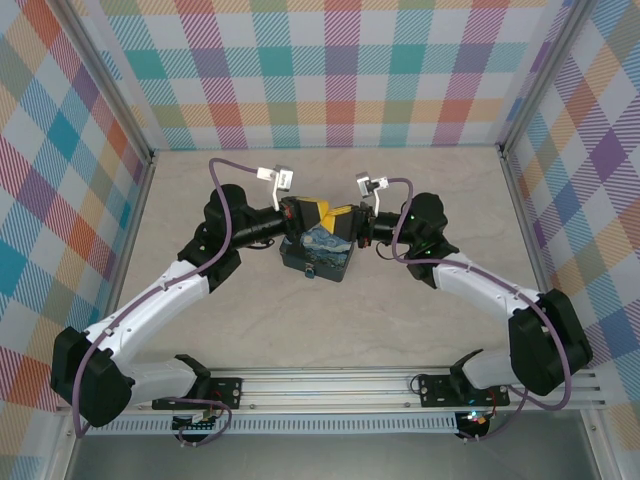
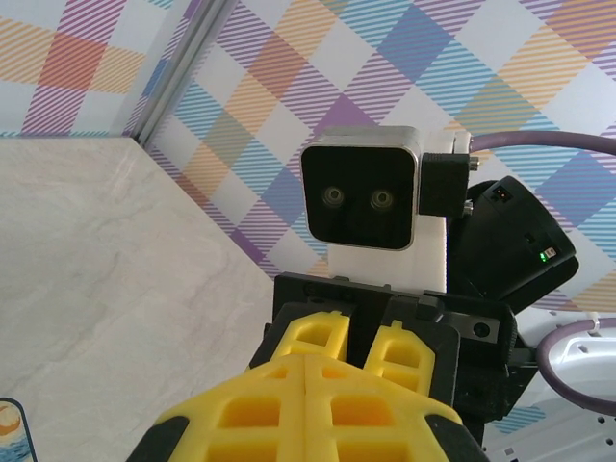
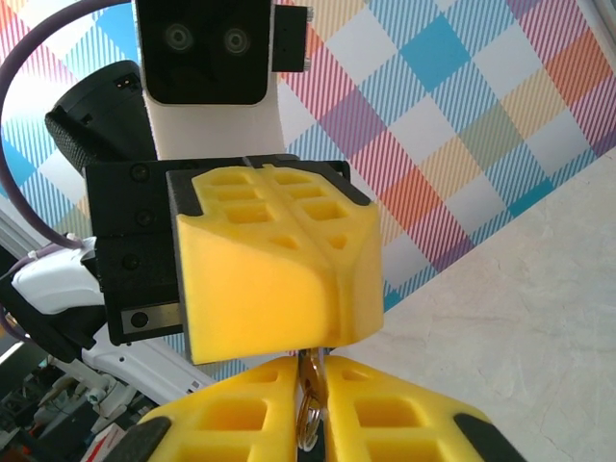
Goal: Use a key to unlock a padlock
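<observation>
- My two arms meet mid-tabletop (image 1: pixel 300 330), hands tip to tip above the far edge of the box (image 1: pixel 318 255).
- The left hand (image 1: pixel 326 212) comes in from the left and the right hand (image 1: pixel 342 215) from the right. From the top camera their yellow fingers read as one block.
- From the right wrist, the left hand (image 3: pixel 332 298) faces me head-on. Its two fingers are pressed flat together with only a seam between them.
- The left wrist view agrees: the left hand (image 2: pixel 303 385) shows no gap at all.
- The right hand (image 3: pixel 310 380) sits just under the left hand's tip. Its fingers are drawn in to a narrow slit.
- In that slit stands a thin metal sliver with a ring-like end. I take it for the key (image 3: pixel 308 402).
- The right hand's fingers are closing on either side of the key. Its upper end reaches the left hand's tip, and I cannot tell whether the left hand pinches it.
- From the left wrist I see the right hand (image 2: pixel 351 332) end-on, below its own camera.
- The box has a swirl-painted lid and rests flat on the tabletop.
- A tiny speck (image 1: pixel 310 270) sits on the box's near face, too small for me to name.
</observation>
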`<state>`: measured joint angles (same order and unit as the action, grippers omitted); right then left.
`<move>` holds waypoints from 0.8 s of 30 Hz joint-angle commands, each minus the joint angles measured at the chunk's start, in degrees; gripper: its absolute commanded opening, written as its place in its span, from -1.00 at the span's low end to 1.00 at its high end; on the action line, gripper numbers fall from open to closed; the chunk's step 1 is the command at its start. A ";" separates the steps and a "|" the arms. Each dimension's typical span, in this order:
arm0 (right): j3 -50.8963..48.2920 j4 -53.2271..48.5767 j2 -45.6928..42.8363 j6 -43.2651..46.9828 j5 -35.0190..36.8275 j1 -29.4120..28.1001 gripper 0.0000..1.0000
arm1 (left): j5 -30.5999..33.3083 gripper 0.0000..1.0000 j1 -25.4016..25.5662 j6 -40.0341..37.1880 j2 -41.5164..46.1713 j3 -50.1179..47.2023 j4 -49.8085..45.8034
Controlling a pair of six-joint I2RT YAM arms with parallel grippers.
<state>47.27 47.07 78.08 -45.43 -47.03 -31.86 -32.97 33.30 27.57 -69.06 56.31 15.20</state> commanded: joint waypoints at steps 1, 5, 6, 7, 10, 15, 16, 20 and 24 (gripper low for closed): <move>1.79 1.33 -0.19 0.45 -0.26 -0.40 -0.80 | 0.39 -1.00 0.73 -0.46 0.13 1.43 1.41; 1.34 -1.83 -1.31 2.20 1.15 -0.35 -0.89 | 1.54 -0.91 0.80 -0.81 0.69 1.41 1.04; 1.19 -3.08 -1.84 2.97 1.67 -0.35 -0.90 | 1.81 -0.80 0.75 -1.08 0.96 1.56 0.61; 1.10 -4.40 -2.28 3.79 1.97 -0.34 -0.91 | 2.29 -0.70 0.72 -1.27 1.21 1.67 0.17; 1.06 -9.84 -4.00 6.85 3.65 -0.35 -0.92 | 6.24 -0.47 0.71 -1.60 2.47 1.63 -2.48; 1.59 -26.15 -5.90 14.09 9.27 -0.42 -0.92 | 9.37 -0.09 -2.15 -1.23 4.60 0.68 -7.55; 1.32 -27.93 -5.87 14.85 10.40 -0.33 -0.91 | 9.41 -0.04 -3.00 -0.86 5.23 -0.39 -8.01; -0.15 -30.83 -3.38 14.91 14.05 -0.41 -0.92 | 8.57 0.25 -6.89 0.92 8.87 -7.32 -9.23; -1.63 -27.00 1.53 12.29 16.01 -0.40 -0.91 | 8.89 0.56 -8.07 0.69 12.76 -16.22 -10.15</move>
<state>47.05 20.43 76.82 -33.21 -33.91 -31.90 -24.29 25.67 28.18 -58.15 44.80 7.38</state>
